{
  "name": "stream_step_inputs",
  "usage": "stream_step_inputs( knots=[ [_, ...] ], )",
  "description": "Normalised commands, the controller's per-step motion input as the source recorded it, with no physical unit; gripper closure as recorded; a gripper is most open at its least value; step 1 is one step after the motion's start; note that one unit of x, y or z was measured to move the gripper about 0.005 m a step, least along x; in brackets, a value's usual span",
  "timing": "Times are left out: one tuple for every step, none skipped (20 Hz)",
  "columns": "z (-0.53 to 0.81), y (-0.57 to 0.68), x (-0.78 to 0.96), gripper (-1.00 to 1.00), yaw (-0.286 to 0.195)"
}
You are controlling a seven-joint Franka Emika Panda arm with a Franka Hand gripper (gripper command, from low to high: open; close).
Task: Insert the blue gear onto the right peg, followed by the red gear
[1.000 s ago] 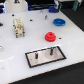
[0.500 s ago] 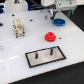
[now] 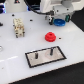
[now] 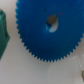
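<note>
The blue gear (image 3: 59, 23) lies flat on the white table at the back, on the exterior view's right. It fills the wrist view (image 4: 47, 32), centre hole showing. My gripper (image 3: 58, 19) hangs just over it, fingers spread to either side, holding nothing. The red gear (image 3: 50, 36) lies on the table in front of the blue one. The black-bordered grey plate (image 3: 57, 55) sits nearer the front. Its right peg (image 3: 50, 50) is dark and upright, and a paler, thinner pin (image 3: 37, 54) stands to its left. A green finger shows at the wrist view's left edge.
A beige blocky fixture (image 3: 18, 27) stands at the exterior view's left. A green gripper finger hangs close beside the blue gear. The table's dark far edge (image 3: 30, 6) runs behind the arm.
The gripper has come down a little over the blue gear. Both gears and the plate have stayed in place.
</note>
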Motion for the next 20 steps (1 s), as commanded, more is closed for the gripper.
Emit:
stream_step_inputs(
  knots=[
    [0.0, 0.0, -0.04, 1.0, 0.0],
    [0.0, 0.0, -0.05, 1.0, 0.0],
    [-0.15, 0.0, -0.23, 1.0, 0.0],
    [-0.1, 0.01, -0.21, 1.0, 0.0],
    [-0.07, 0.01, -0.19, 1.0, 0.0],
    [-0.05, 0.01, -0.17, 1.0, 0.0],
    [-0.02, 0.0, -0.11, 1.0, 0.0],
    [-0.01, 0.01, -0.11, 1.0, 0.0],
    [-0.03, 0.0, -0.11, 1.0, 0.0],
    [-0.06, -0.07, -0.1, 1.0, 0.0],
    [0.0, 0.0, -0.04, 1.0, 0.0],
    [0.0, -0.01, -0.03, 1.0, 0.0],
    [-0.02, -0.06, -0.08, 1.0, 0.0],
    [0.01, -0.06, -0.06, 1.0, 0.0],
    [0.01, 0.01, -0.02, 1.0, 0.0],
    [0.12, 0.0, 0.02, 1.0, 0.0],
    [0.32, 0.0, 0.09, 1.0, 0.0],
    [0.57, -0.04, 0.26, 1.0, 0.0],
    [0.61, -0.12, 0.32, 1.0, 0.0],
    [0.65, -0.19, 0.33, 1.0, 0.0]
  ],
)
